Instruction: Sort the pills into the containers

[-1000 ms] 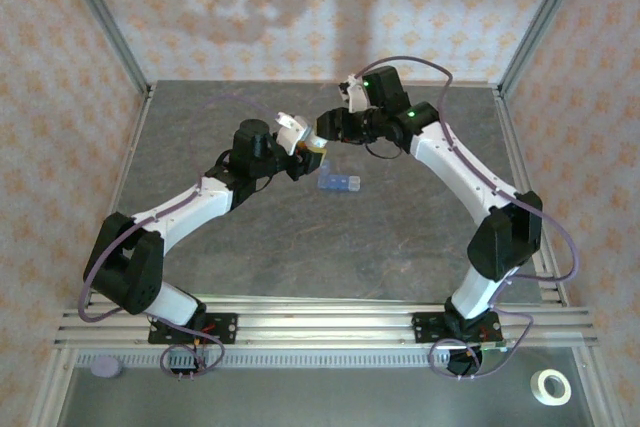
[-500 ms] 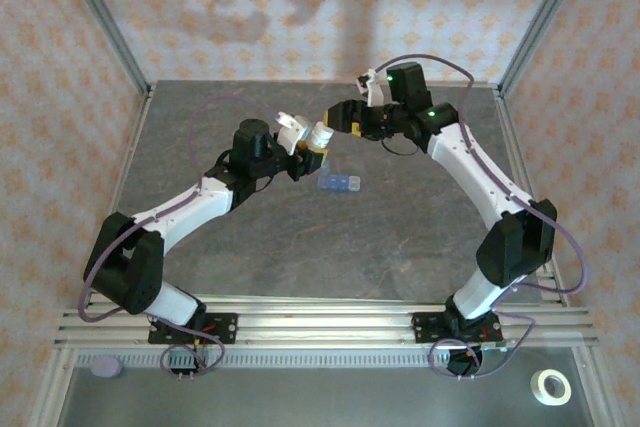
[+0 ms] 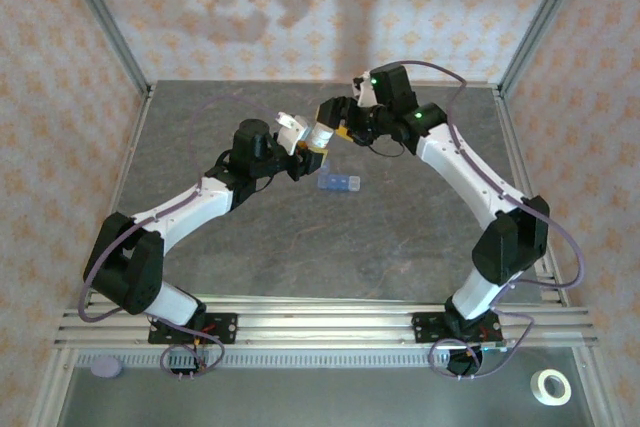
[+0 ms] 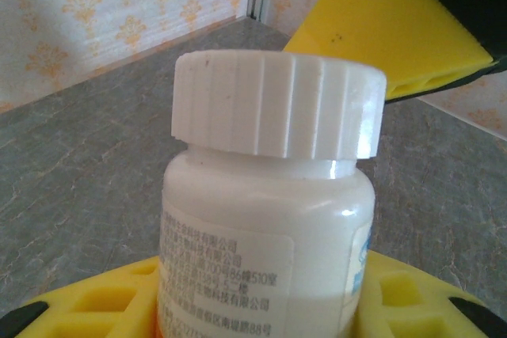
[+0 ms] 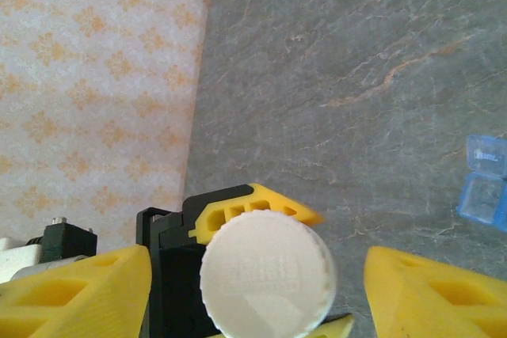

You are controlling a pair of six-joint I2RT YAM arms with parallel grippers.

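So our left gripper point(image 4: 261, 302) pinches the bottle point(image 4: 265, 227), right gripper point(image 5: 257, 290) sits spread around its cap point(image 5: 267, 271). If we close off-centre, the cap could slip and the bottle twist loose.

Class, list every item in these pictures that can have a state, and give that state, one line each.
Pill bottle: held by the left gripper, cap on.
Left gripper: shut on the pill bottle's body.
Right gripper: open, fingers either side of the cap, gaps showing.
Pill organiser: flat on the table, apart from both grippers; lids unclear.
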